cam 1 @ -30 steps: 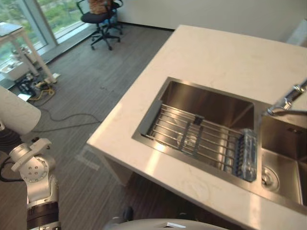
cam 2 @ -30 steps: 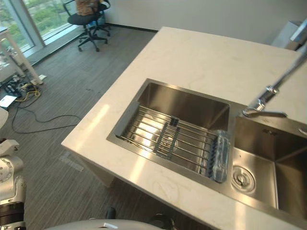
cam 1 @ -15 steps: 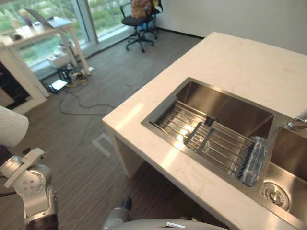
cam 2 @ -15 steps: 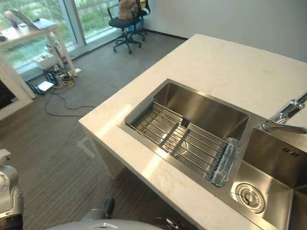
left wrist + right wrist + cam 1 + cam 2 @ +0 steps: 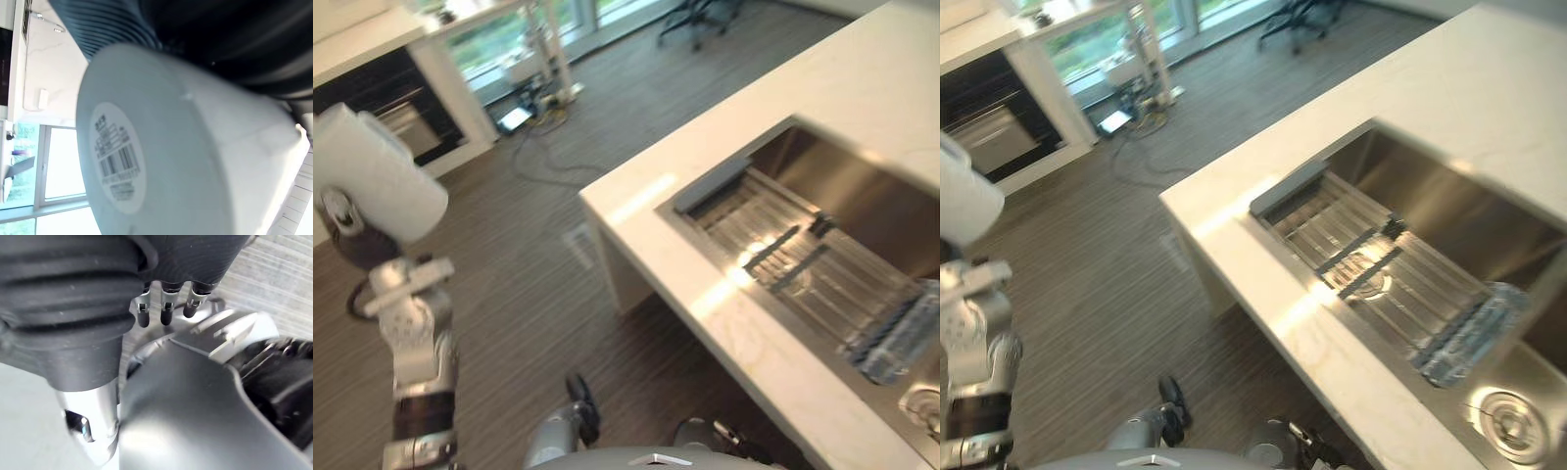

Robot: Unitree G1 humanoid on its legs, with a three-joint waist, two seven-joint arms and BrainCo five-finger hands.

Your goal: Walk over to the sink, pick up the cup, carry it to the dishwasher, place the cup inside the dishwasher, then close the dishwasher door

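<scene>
Reference: white stone countertop (image 5: 1263, 230). A wire drying rack (image 5: 1381, 274) is set in its cut-out, and a clear ribbed object (image 5: 1469, 335) is laid at the rack's end. An office chair (image 5: 1291, 18) and cable clutter (image 5: 536, 106) are noted on the wood-grain floor (image 5: 1107, 284) beyond the countertop's corner.

A pale countertop (image 5: 1273, 294) holds a steel sink (image 5: 1449, 196) spanned by a wire rack (image 5: 1381, 274).

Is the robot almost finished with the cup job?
Not yet. Picking up looks done: the white cup is up at the left robot hand, away from the sink. Carrying is under way; the right robot hand hangs open. To do: putting it in the dishwasher and closing the door.
</scene>
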